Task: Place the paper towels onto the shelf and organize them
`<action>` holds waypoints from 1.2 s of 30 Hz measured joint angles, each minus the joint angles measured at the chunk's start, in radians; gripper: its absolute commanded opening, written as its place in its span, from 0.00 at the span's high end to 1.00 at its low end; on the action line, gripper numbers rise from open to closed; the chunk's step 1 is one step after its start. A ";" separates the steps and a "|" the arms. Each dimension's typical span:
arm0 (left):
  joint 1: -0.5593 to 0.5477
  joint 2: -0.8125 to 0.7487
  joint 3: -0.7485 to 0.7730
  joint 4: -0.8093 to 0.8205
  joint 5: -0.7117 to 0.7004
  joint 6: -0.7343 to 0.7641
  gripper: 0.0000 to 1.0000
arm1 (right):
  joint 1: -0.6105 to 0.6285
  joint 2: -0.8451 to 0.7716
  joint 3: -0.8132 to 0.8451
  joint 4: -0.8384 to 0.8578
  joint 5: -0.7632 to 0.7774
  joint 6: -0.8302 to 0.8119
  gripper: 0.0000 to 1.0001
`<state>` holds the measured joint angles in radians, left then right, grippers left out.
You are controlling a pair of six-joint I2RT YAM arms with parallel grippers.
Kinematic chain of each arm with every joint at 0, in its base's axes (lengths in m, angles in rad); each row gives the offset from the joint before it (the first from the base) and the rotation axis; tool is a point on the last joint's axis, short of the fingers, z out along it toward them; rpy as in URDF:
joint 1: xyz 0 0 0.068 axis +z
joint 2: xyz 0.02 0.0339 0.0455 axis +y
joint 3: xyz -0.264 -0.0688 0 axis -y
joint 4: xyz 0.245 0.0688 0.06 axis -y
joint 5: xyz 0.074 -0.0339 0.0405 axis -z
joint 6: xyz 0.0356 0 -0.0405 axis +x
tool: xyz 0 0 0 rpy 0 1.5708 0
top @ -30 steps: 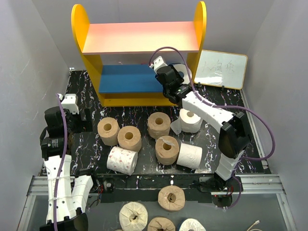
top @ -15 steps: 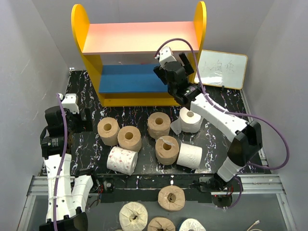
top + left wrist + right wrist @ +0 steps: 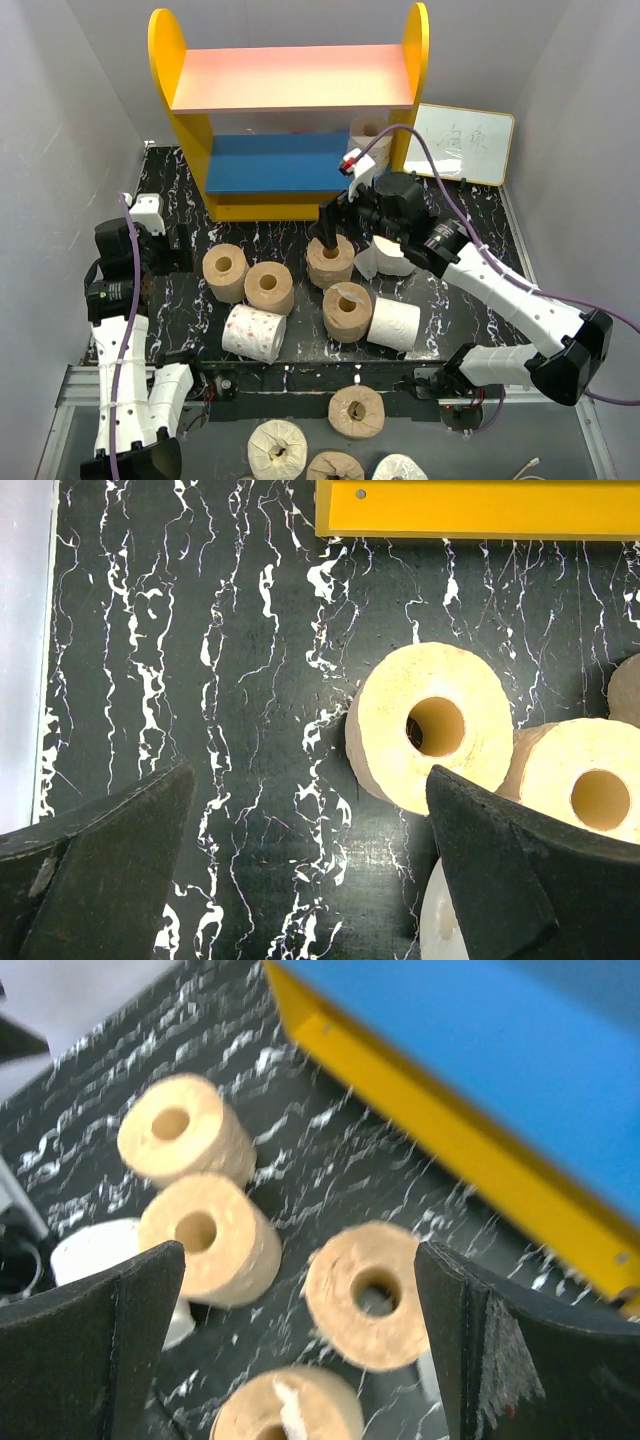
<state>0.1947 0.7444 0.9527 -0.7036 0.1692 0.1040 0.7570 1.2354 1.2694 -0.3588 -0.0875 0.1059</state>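
One white roll (image 3: 370,134) stands at the right end of the blue lower board (image 3: 265,162) of the shelf (image 3: 165,60), at the far side of the black marbled table (image 3: 180,300). The other rolls lie on the table nearer the arms, among them a pink-dotted roll (image 3: 253,333) and a plain white roll (image 3: 395,323). The right gripper (image 3: 328,225) hangs well above the far tan roll (image 3: 330,262), its fingers spread wide to either side of it. The left gripper (image 3: 310,770) hangs at the left with its fingers wide apart and holding nothing, over the table just left of the leftmost tan roll (image 3: 430,730).
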 measured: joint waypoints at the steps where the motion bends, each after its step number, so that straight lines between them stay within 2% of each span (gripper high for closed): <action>1: 0.000 0.002 0.000 0.000 0.000 0.000 0.01 | 0.000 -0.005 -0.029 -0.008 -0.018 0.017 0.01; 2: 0.000 0.002 -0.001 0.000 0.000 0.000 0.01 | 0.000 -0.006 -0.048 -0.021 -0.029 0.029 0.01; 4: 0.000 0.000 -0.002 0.000 0.000 0.000 0.01 | 0.004 0.004 -0.055 -0.080 0.047 0.039 0.02; 10: 0.000 0.001 -0.002 0.000 -0.001 0.000 0.01 | -0.002 0.087 -0.002 -0.268 0.476 0.018 0.10; 11: 0.000 0.001 -0.002 0.000 -0.001 0.000 0.01 | -0.003 0.095 -0.003 -0.289 0.521 0.011 0.14; 13: 0.000 0.004 -0.002 0.000 -0.001 0.000 0.01 | -0.006 0.102 -0.017 -0.320 0.584 -0.023 0.15; 18: 0.000 0.016 -0.002 0.000 -0.001 0.000 0.01 | -0.001 0.082 -0.094 -0.329 0.622 -0.094 0.16; 23: 0.000 0.021 -0.003 0.000 -0.001 0.000 0.01 | 0.000 0.075 -0.119 -0.330 0.667 -0.114 0.24; 28: 0.000 0.021 -0.003 0.000 -0.001 0.000 0.01 | 0.000 0.148 -0.106 -0.343 0.689 -0.053 0.27; 36: 0.000 0.021 -0.003 0.000 -0.001 0.000 0.01 | -0.013 0.287 -0.099 -0.346 0.640 0.060 0.40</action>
<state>0.1947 0.7650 0.9493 -0.7033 0.1680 0.1036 0.7437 1.5227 1.1702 -0.7052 0.5529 0.1658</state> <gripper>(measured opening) 0.986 0.626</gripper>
